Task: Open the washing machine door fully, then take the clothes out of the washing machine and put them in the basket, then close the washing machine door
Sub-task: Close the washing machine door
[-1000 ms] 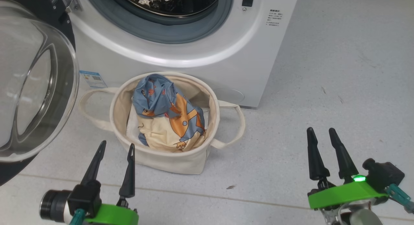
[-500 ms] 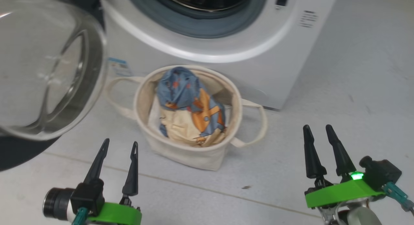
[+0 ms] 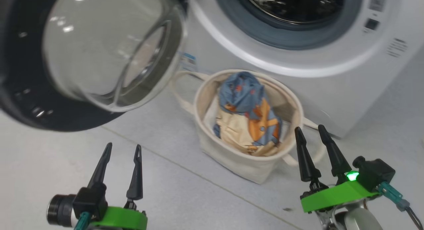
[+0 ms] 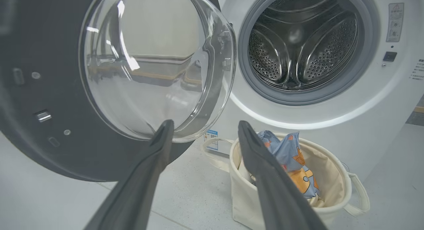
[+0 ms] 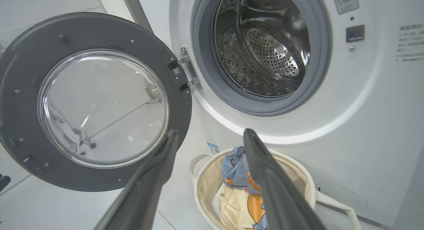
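Note:
The white washing machine (image 3: 318, 84) stands with its door (image 3: 99, 54) swung wide open to the left, and its steel drum (image 4: 298, 41) looks bare inside. In front of it, the cream basket (image 3: 232, 154) holds the blue, orange and cream clothes (image 3: 248, 114). My left gripper (image 3: 122, 149) is open low on the left, below the door. My right gripper (image 3: 309, 130) is open too, just right of the basket's rim. Neither holds anything. The wrist views show the door (image 4: 49, 91) (image 5: 99, 104), the clothes (image 4: 291, 157) (image 5: 238, 183) and the basket (image 4: 245, 197) (image 5: 205, 187).
Pale grey tiled floor (image 3: 185, 190) spreads around the machine and basket. The open door hangs over the floor at the upper left. The basket's loop handles (image 4: 361, 197) stick out on both sides.
The head camera has turned left, so the whole picture slid right and the door now takes up the upper left. Both grippers stay open and low; the clothes still lie in the basket.

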`<state>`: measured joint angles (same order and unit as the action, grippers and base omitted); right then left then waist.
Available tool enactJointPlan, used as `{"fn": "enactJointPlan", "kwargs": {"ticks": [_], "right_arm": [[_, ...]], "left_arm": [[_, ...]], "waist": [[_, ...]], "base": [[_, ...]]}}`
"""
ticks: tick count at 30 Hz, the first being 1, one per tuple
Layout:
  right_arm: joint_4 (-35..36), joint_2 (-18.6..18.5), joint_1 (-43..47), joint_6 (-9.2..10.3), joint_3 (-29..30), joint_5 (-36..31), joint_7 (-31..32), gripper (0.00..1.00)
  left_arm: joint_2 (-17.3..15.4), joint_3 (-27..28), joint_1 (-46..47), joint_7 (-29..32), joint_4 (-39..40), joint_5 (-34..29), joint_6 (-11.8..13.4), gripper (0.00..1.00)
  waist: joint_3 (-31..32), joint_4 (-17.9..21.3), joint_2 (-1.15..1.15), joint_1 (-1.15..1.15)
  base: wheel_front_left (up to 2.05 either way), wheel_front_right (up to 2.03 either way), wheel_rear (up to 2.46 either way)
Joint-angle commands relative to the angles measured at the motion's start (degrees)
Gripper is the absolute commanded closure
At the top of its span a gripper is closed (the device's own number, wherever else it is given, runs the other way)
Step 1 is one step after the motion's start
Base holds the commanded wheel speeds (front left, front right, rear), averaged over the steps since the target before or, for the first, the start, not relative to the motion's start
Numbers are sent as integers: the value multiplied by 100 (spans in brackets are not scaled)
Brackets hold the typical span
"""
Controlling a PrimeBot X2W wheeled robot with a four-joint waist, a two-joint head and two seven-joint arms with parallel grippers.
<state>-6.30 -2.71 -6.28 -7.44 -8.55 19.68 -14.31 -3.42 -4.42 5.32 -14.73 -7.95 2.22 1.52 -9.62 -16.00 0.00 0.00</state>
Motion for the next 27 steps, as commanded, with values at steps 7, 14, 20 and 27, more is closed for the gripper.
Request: {"fn": "enactJointPlan", "kwargs": {"ticks": [7, 14, 20, 27], "right_arm": [[113, -17, -140, -5, -179, -27, -69, 0], [68, -17, -83, -5, -243, -7, -69, 0], [62, -17, -55, -5, -270, -4, -69, 0], [61, -17, -49, -5, -338, 10, -69, 0]], "left_arm": [[23, 218, 103, -27, 128, 25, 59, 0], [34, 275, 23, -27, 159, 19, 89, 0], [41, 289, -32, -27, 157, 22, 97, 0], [47, 303, -47, -27, 178, 25, 102, 0]], "waist": [[293, -793, 0, 0], [398, -982, 0, 0], [429, -1021, 0, 0], [421, -1017, 0, 0]], "base": [[0, 0, 0], [0, 0, 0], [0, 0, 0], [0, 0, 0]]}}
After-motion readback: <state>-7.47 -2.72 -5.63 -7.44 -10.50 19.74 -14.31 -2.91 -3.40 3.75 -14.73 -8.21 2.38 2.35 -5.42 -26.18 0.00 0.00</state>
